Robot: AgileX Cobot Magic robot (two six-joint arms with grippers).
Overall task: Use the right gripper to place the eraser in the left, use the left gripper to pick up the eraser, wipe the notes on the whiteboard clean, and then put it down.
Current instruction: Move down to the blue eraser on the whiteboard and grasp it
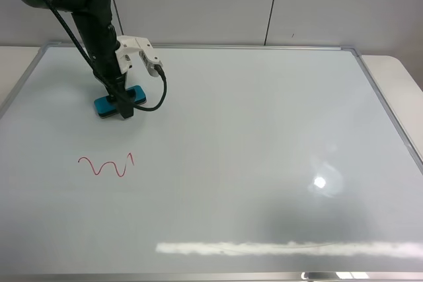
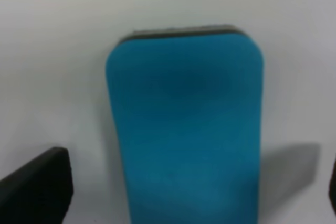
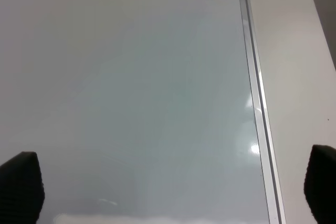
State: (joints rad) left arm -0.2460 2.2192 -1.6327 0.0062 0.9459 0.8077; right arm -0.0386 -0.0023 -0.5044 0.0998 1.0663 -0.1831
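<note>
One red wavy squiggle, the notes point(image 1: 106, 165), is what we see written on the glossy whiteboard point(image 1: 251, 150). Near it the turquoise eraser point(image 1: 104, 105), black felt underneath, lies flat between the spread fingers of the left claw point(image 1: 121, 104), untouched by them. The right claw point(image 3: 168, 187) hangs wide open near the board's edge.
</note>
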